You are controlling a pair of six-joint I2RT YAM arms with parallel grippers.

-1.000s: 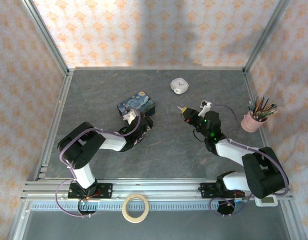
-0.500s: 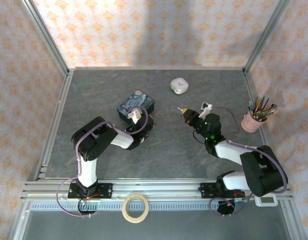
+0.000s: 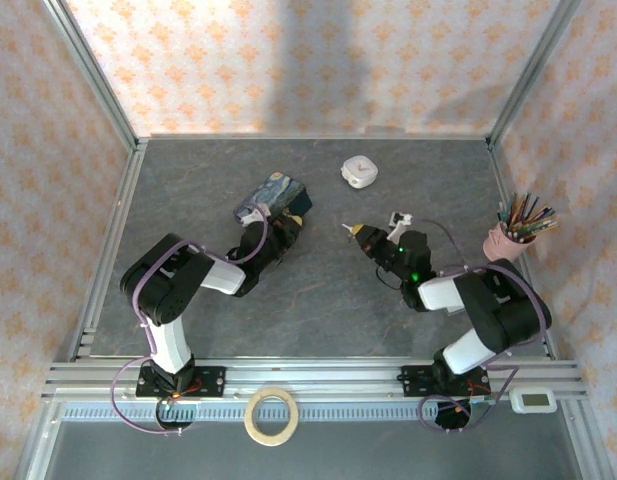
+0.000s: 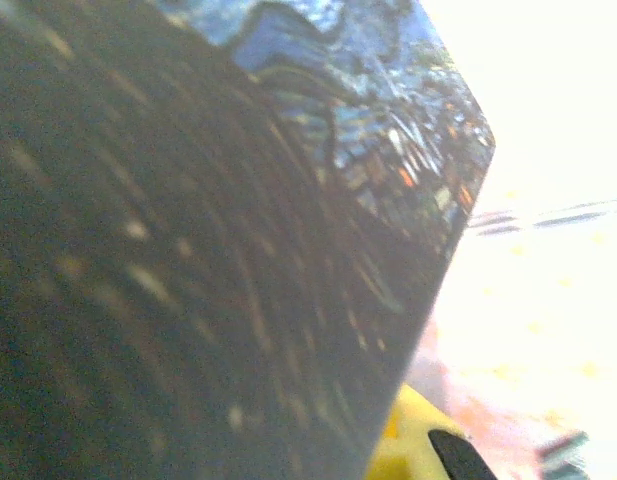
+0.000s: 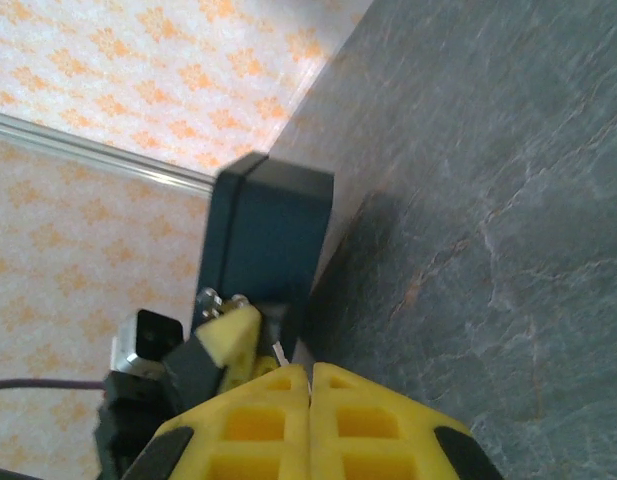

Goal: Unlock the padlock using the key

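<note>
Blue tin skewed since left fingers shut against it (seeking the padlock, probably); right fingers shut too, holdings unclear.

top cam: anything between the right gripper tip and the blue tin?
No. In the top view the stretch of table between the right gripper and the blue tin is bare.

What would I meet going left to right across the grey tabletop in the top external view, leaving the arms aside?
Blue painted tin → white rounded case → pink pencil cup.
</note>
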